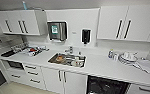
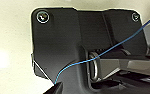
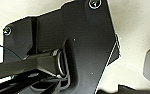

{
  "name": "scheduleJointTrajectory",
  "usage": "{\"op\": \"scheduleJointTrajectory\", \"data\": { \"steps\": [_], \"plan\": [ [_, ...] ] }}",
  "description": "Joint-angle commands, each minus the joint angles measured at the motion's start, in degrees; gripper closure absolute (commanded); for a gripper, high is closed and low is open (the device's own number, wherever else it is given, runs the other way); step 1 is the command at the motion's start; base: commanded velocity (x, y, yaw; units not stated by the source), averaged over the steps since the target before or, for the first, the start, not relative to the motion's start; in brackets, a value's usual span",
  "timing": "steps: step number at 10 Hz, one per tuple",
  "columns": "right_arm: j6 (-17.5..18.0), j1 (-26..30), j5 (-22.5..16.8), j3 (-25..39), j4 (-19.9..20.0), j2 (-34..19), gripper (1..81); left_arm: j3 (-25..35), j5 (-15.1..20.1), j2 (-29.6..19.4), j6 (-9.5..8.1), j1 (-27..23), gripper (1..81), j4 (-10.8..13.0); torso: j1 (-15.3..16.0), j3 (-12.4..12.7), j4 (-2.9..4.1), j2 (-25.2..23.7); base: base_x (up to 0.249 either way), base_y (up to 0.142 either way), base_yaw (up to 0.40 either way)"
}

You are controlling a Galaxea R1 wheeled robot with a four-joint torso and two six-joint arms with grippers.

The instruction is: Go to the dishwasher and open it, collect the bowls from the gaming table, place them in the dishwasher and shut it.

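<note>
The dishwasher (image 1: 107,86) sits under the white counter (image 1: 101,66) at the lower right of the head view, showing a dark interior. The bowls and the gaming table are out of view. In the left wrist view, the robot's dark plate hangs over a pale surface, with a thin blue cable (image 2: 111,47) running across it. The right wrist view has the same kind of dark plate over a pale surface.
A steel sink (image 1: 67,60) holding dishes is set in the counter. White plates and cups (image 1: 128,58) are stacked at the right, clutter (image 1: 32,51) at the left. White cabinet doors (image 1: 62,80) and drawers (image 1: 32,73) stand left of the dishwasher, under wall cabinets (image 1: 121,23).
</note>
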Motion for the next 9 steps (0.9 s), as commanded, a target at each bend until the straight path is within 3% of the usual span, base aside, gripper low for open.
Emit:
{"op": "scheduleJointTrajectory", "data": {
  "steps": [1, 2, 3, 9],
  "plan": [
    [-12.0, 1.2, -2.2, -0.4, 11.5, 0.8, 1.0, 0.1, 3.3, -0.3, -0.08, -2.1, 1.0, -0.3, 0.0, 0.0, 0.00, 0.0, 0.000, 0.000, 0.365],
    [-19.1, 0.9, -2.1, -0.1, 17.6, 0.8, 1.0, 0.1, 3.3, -0.3, -0.08, -2.2, 1.0, -0.3, 0.0, 0.0, 0.00, 0.0, 0.000, 0.000, 0.365],
    [-23.2, 0.2, -1.8, -0.1, 21.3, 0.8, 1.0, 0.2, 3.3, -0.3, -0.08, -2.2, 1.0, -0.3, 0.0, 0.0, 0.00, 0.0, 0.000, 0.000, 0.365],
    [-24.4, 1.9, -2.2, 0.9, 21.9, -0.3, 1.0, 0.3, 0.8, -0.4, 0.01, -2.2, 1.0, -0.4, 0.0, 0.0, 0.00, 0.0, 0.000, 0.000, 0.365]
  ]
}}
